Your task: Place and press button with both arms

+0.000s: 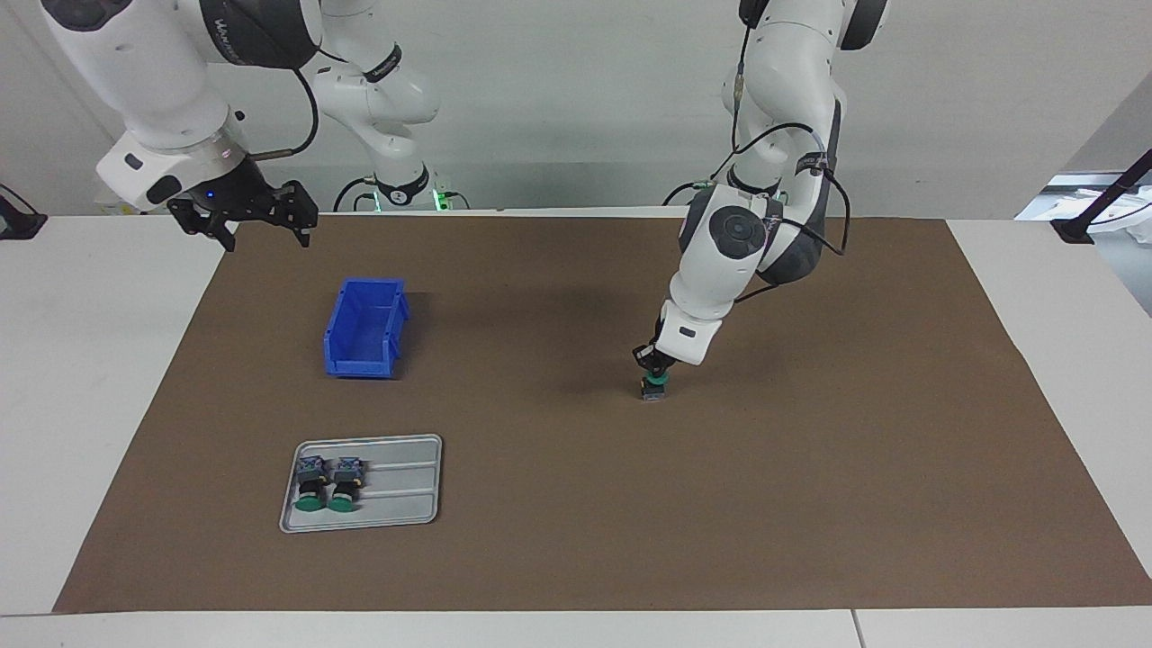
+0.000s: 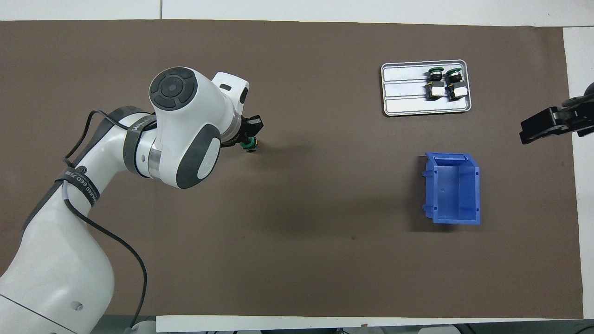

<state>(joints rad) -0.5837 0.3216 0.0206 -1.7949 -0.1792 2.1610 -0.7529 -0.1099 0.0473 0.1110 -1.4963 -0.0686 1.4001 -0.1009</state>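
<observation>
Green-capped button [image 1: 654, 388] upright on mat [image 1: 810, 504]

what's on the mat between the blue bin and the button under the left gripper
Nothing: between the blue bin and the button under the left gripper there is only bare brown mat, clearest overhead.

This is looking like a robotics lab, not a home or shop. Two big white jointed machines are standing along the twelve o'clock edge of the facing view, the right arm [image 1: 153, 90] at eleven and the left arm [image 1: 738, 243] at one, black cables hanging off both. Green lights [image 1: 407, 200] are glowing at one base. A plain brown mat [image 1: 630, 504] is covering the white desk [image 1: 90, 360], a bare pale wall [image 1: 576, 90] is rising at twelve o'clock, and a blue parts bin [image 1: 360, 364] and a metal tray [image 1: 405, 486] are sitting at nine and seven o'clock.
</observation>
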